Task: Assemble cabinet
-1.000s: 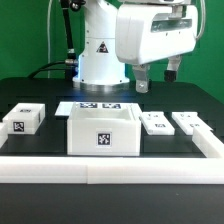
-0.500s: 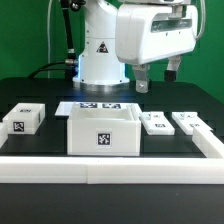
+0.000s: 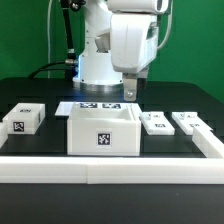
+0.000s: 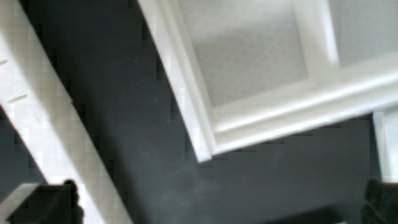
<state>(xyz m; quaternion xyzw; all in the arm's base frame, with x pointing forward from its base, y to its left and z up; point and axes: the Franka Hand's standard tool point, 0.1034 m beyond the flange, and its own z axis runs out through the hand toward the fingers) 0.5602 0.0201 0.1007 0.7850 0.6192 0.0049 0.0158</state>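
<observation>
The cabinet box point(image 3: 103, 131) is white and open-topped with a square tag on its front, and it stands at the table's middle. A small tagged block point(image 3: 22, 120) lies at the exterior view's left. Two small tagged panels point(image 3: 155, 122) point(image 3: 186, 122) lie at its right. My gripper point(image 3: 130, 92) hangs above and just behind the box's right rear corner, apart from it. In the wrist view the gripper point(image 4: 214, 205) is open and empty, with dark fingertips point(image 4: 43, 203) at the frame's edges, above a corner of the box point(image 4: 267, 70).
The marker board point(image 3: 98, 106) lies flat behind the box. A long white border rail point(image 3: 110, 165) runs along the table's front and up its right side. A long white strip point(image 4: 45, 130), probably the rail, crosses the wrist view. The robot base point(image 3: 100, 60) stands at the back.
The gripper has swung toward the exterior view's left, from above the right panels to above the box's rear right corner, and the hand has turned. The parts have not moved.
</observation>
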